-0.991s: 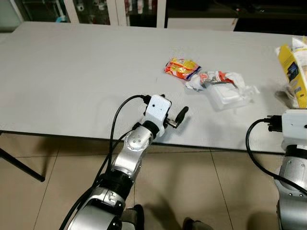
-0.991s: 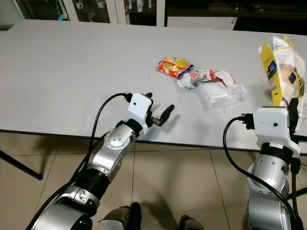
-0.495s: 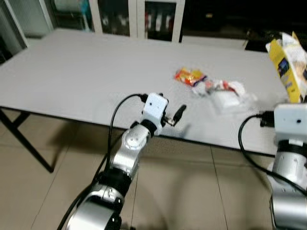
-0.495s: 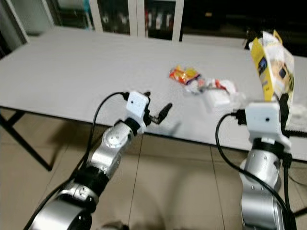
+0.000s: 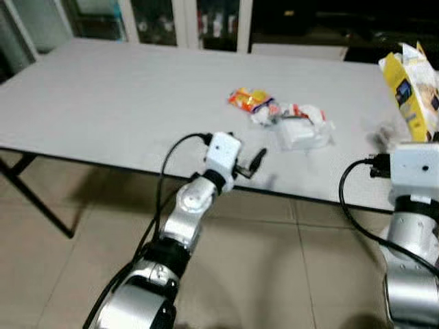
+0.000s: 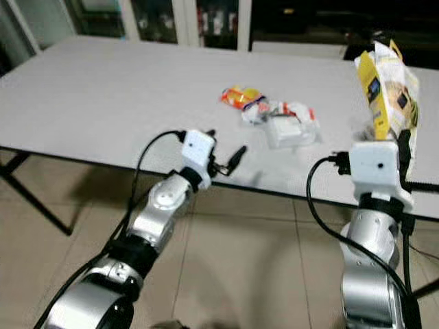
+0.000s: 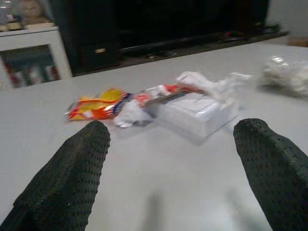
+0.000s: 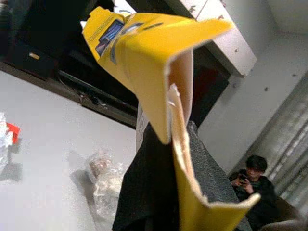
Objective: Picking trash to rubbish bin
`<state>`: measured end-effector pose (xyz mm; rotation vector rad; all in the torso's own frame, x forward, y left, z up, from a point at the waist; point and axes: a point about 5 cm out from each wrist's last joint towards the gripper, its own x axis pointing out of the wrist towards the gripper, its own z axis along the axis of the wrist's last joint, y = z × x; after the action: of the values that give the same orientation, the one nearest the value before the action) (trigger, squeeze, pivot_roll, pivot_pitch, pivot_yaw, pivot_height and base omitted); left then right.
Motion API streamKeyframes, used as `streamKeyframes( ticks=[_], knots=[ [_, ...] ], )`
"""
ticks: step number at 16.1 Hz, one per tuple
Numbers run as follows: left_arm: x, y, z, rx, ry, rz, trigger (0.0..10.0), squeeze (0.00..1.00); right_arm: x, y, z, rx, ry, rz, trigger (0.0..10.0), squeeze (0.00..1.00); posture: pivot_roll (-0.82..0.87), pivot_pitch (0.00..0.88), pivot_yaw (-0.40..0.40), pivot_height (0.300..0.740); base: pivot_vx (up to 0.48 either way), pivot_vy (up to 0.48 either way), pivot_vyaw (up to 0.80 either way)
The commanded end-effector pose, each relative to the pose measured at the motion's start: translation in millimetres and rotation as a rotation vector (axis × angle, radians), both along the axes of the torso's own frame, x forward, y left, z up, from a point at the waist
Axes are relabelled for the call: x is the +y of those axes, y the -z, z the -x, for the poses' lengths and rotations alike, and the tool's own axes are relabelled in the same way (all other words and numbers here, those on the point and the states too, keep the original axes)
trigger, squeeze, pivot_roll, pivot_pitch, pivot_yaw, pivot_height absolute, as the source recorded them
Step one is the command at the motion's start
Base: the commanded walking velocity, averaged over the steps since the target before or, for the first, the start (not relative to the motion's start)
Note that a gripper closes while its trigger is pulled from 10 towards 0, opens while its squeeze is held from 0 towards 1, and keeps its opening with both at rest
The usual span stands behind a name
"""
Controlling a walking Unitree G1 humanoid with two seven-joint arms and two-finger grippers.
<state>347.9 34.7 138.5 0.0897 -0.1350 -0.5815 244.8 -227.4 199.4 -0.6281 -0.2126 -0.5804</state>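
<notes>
My right gripper (image 6: 405,145) is shut on a yellow torn-open carton (image 6: 385,89), held upright above the table's right end; in the right wrist view the carton (image 8: 144,53) stands against a black finger (image 8: 154,192). On the grey table (image 5: 103,103) lie an orange snack wrapper (image 5: 245,99), a crumpled white-and-red wrapper (image 5: 291,112) and a clear plastic box (image 5: 302,133), bunched together. My left gripper (image 5: 255,163) hovers open at the table's near edge, pointing toward that pile, with the wrapper (image 7: 94,107) and box (image 7: 195,111) seen between its fingers (image 7: 62,183).
A crumpled clear bag (image 8: 103,185) lies on the table near the right gripper. Glass-door cabinets (image 5: 185,20) stand behind the table, a black table leg (image 5: 34,199) at the left, tiled floor (image 5: 274,274) below. A person (image 8: 250,178) sits in the background.
The camera has pulled back and shifted, so the table sits farther off and its front edge shows fully. Both grippers keep their poses; the right one still holds the carton.
</notes>
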Motion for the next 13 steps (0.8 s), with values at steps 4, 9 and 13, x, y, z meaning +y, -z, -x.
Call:
streamKeyframes(
  ticks=[4, 9, 13],
  knots=[
    [-3.4, 3.2, 1.7, 0.011, 0.037, -0.015, 10.0, 0.0, 1.0, -3.8, 0.6, 0.003, -0.001, 0.022, 10.0, 0.0, 0.06, 0.071, 0.007, 0.74, 0.0, -0.158, 0.0],
    [-4.9, 3.9, 1.8, 0.019, 0.043, -0.012, 10.0, 0.0, -1.6, -5.2, 2.9, 0.006, 0.007, 0.039, 10.0, 0.0, 0.05, 0.071, 0.007, 0.74, 0.0, -0.435, 0.0],
    [-4.9, 4.7, 1.1, 0.027, 0.04, -0.011, 10.0, 0.0, -1.4, -5.5, 3.2, 0.01, 0.009, 0.048, 10.0, 0.0, 0.04, 0.069, 0.007, 0.74, 0.0, -0.433, 0.0]
  ],
)
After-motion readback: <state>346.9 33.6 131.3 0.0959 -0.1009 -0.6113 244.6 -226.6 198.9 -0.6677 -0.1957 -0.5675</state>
